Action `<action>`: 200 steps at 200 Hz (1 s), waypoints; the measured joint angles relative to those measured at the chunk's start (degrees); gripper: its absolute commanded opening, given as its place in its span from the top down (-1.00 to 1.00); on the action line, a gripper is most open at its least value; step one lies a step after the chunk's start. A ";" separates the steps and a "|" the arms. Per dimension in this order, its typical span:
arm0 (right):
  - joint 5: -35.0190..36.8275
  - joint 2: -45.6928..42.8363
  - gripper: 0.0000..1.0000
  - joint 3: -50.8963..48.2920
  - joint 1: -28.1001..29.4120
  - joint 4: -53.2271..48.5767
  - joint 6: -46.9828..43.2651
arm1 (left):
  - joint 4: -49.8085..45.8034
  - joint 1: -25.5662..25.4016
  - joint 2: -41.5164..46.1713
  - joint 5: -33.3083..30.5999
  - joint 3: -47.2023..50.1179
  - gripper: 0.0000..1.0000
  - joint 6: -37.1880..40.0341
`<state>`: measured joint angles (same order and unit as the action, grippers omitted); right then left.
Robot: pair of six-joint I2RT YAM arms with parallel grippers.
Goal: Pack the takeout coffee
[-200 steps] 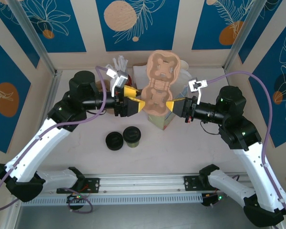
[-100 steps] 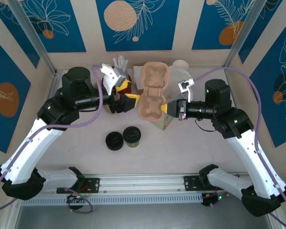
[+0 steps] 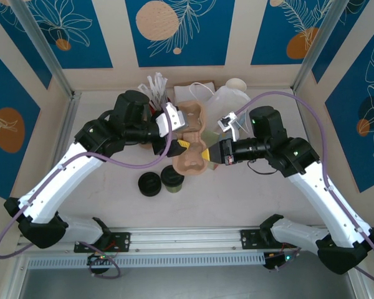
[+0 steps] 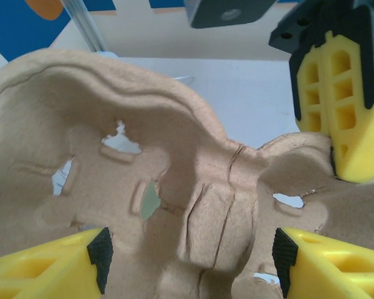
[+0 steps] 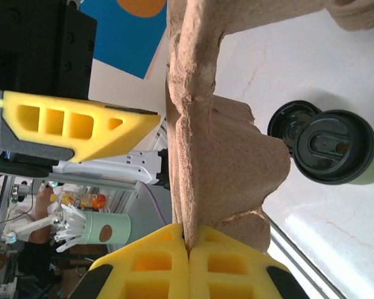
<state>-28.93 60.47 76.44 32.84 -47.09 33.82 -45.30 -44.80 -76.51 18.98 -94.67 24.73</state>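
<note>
The takeout coffee (image 3: 172,177) stands on the table wearing its black lid, near the front centre; the right wrist view has it at the right (image 5: 338,156). High above the table hangs a tan pulp cup carrier (image 3: 191,140). My right gripper (image 3: 206,154) is shut on the carrier's edge (image 5: 188,244). From the other side my left gripper (image 3: 177,133) straddles the carrier's middle ridge (image 4: 218,218). Its jaws (image 4: 190,258) are open, with the pads apart from the pulp. The right gripper's yellow finger (image 4: 346,106) shows in the left wrist view.
A low pile of black lids (image 3: 149,184) sits beside the coffee on its left. At the back stand a holder of white utensils (image 3: 157,83), a translucent bag (image 3: 227,103) and a stack of cups (image 3: 236,84). Side walls close in the table.
Both arms have swung inward and brought the carrier down and nearer, still well above the coffee. The right gripper stays shut on it. The left gripper has shifted round to its middle.
</note>
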 measured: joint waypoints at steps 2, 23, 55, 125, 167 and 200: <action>0.00 0.09 1.00 0.00 0.04 -0.04 0.00 | 0.00 -0.02 -0.02 0.00 0.00 -0.37 0.15; 0.00 1.14 1.00 0.00 0.83 -0.33 0.02 | -0.61 -0.37 -0.52 -0.02 0.00 -0.30 2.32; 0.00 2.40 1.00 0.00 1.29 -0.59 0.20 | -0.57 -0.63 -0.70 0.00 0.22 -0.15 3.72; -0.02 3.54 1.00 0.00 1.70 -0.57 0.20 | -0.59 -1.20 -0.72 0.02 4.13 -0.08 3.74; -0.57 4.26 1.00 0.00 1.73 -1.09 0.17 | -0.52 -1.31 -0.85 -0.26 5.20 0.05 2.78; -0.72 4.33 1.00 0.00 1.84 -1.49 0.17 | -0.11 -1.31 -0.85 -0.42 5.68 0.09 2.62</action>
<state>-29.65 64.79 76.44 34.68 -48.58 34.00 -45.41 -46.11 -77.36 18.57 -88.99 27.35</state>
